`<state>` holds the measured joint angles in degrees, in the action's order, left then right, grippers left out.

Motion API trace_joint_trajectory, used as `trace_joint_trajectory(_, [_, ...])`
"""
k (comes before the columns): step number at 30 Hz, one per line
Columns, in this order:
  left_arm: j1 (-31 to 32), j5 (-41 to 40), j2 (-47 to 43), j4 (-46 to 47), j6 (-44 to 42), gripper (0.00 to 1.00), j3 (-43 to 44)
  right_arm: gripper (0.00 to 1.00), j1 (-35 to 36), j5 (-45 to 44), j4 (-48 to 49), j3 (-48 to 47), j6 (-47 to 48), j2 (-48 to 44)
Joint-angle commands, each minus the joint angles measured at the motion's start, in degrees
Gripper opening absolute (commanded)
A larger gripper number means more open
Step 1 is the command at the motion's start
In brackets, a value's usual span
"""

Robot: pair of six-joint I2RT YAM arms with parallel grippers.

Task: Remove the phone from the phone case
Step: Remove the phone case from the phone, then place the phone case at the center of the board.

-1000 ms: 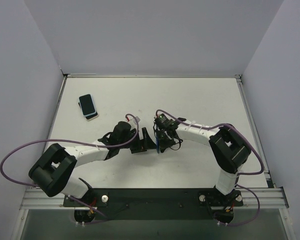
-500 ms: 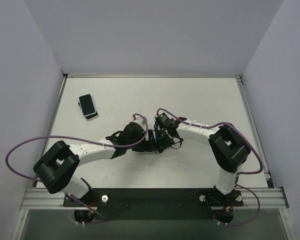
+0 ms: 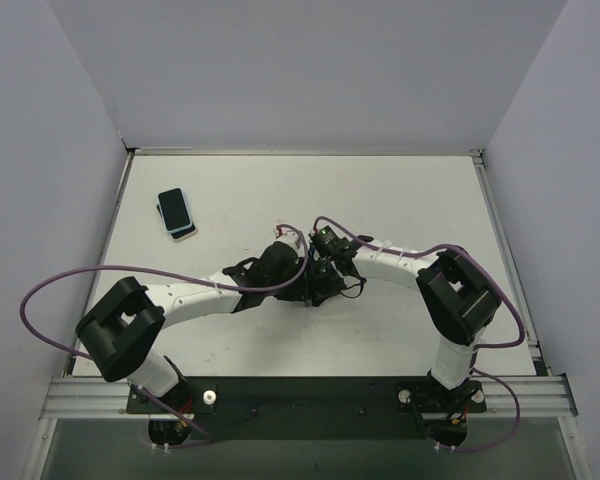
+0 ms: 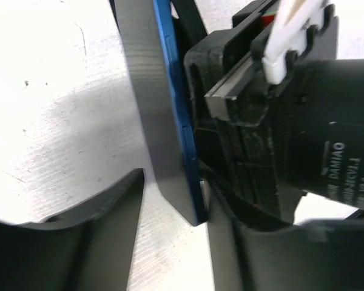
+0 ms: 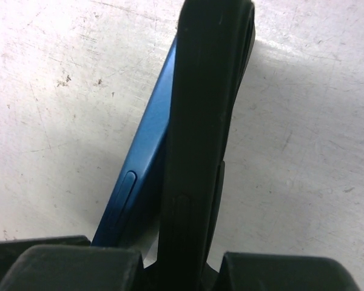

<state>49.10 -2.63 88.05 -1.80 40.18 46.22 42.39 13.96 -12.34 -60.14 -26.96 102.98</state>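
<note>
**Item:** phone (image 5: 139,163), blue-edged.
Location: held on edge where the two tools meet, directly ahead of the right tool (image 5: 182,256). Its lower corner sits between the jaws of the left tool (image 4: 173,191).

**Item:** phone case (image 5: 203,109), black, seen edge-on.
Contents: the phone, partly. At the end farthest from the right tool the blue edge meets the case. Nearer that tool it stands away from the case, with a wedge of gap between them.

**Right tool:** clenched on the phone case, which runs down between its jaws. Whether the phone's near end is also pinched cannot be told.

**Left tool:** released. Its jaws are spread either side of the phone, and bare tabletop (image 4: 60,109) shows between one jaw and the phone's grey face.

**Progress, judged:** separation begun, not complete.
- Done: one end of the phone levered out.
- Left: closing the left tool on the phone and drawing it free of the case.

**Other:** stacked handsets (image 3: 176,213), well apart from both tools, beyond the left tool on its outer side. A dark one lies on a pale one. Whether either is cased cannot be told.
</note>
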Motion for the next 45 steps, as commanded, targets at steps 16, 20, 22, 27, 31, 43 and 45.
trace_joint_trajectory(16, [0.2, -4.2, -2.2, -14.4, 0.9, 0.0, 7.6, 0.0, -6.3, 0.0, -8.4, -6.6, -6.8, -2.9])
trace_joint_trajectory(20, [0.1, -3.4, -4.4, -16.3, 1.7, 0.0, 8.0, 0.0, -13.1, 1.2, -7.5, -8.8, -7.1, -3.9])
trace_joint_trajectory(22, [-0.4, -2.8, -5.3, -16.5, 1.8, 0.0, 7.9, 0.0, -16.1, 3.1, -6.6, -9.3, -7.1, -4.4])
trace_joint_trajectory(27, [-2.6, -1.1, -7.3, -18.7, 2.4, 0.0, 8.8, 0.0, -29.4, 8.3, -5.2, -13.0, -7.0, -3.1])
trace_joint_trajectory(31, [-5.6, 4.8, -8.5, -15.8, 2.5, 0.0, 8.6, 0.0, -38.4, 12.0, -2.5, -16.6, -8.8, 0.5])
trace_joint_trajectory(43, [-13.5, 17.7, -6.3, -7.3, 5.1, 0.0, 10.7, 0.31, -52.7, 12.1, 3.2, -20.5, -18.1, 10.0])
trace_joint_trajectory(45, [-14.6, 19.0, -5.1, -6.0, 5.5, 0.0, 12.2, 0.49, -52.9, 8.6, 1.1, -19.2, -18.0, 8.9])
